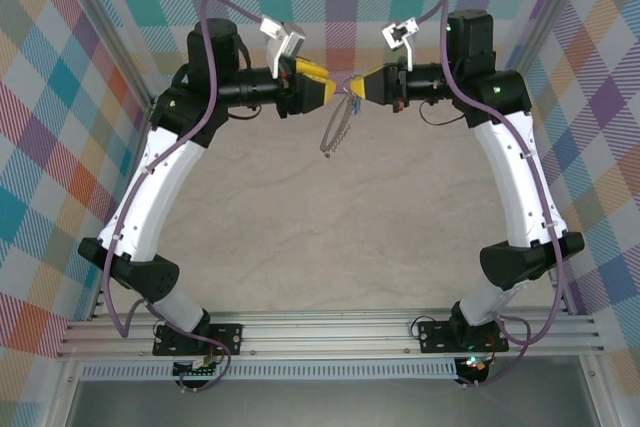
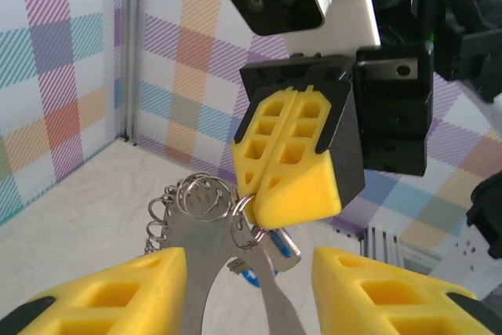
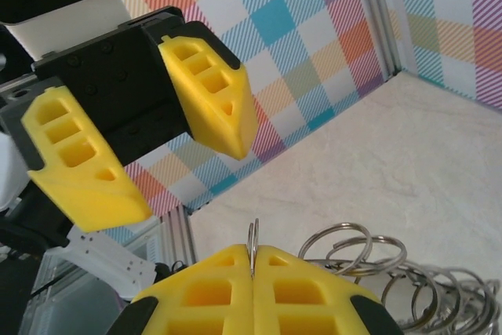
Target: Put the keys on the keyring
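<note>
Keyring (image 2: pixel 196 272): thin silver metal hoop fringed with small wire loops, hanging mid-air, pinched between the closed yellow fingers of the right gripper (image 3: pixel 252 260). Key (image 2: pixel 284 247): blue plastic head, beside the hoop. Left gripper (image 3: pixel 188 178): level, jaws parted, hoop between them.

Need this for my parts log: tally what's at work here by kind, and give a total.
arms: 2, left arm and right arm
tools: 2, left tool and right tool
keyring: 1
blue-headed key: 1
total: 6
</note>
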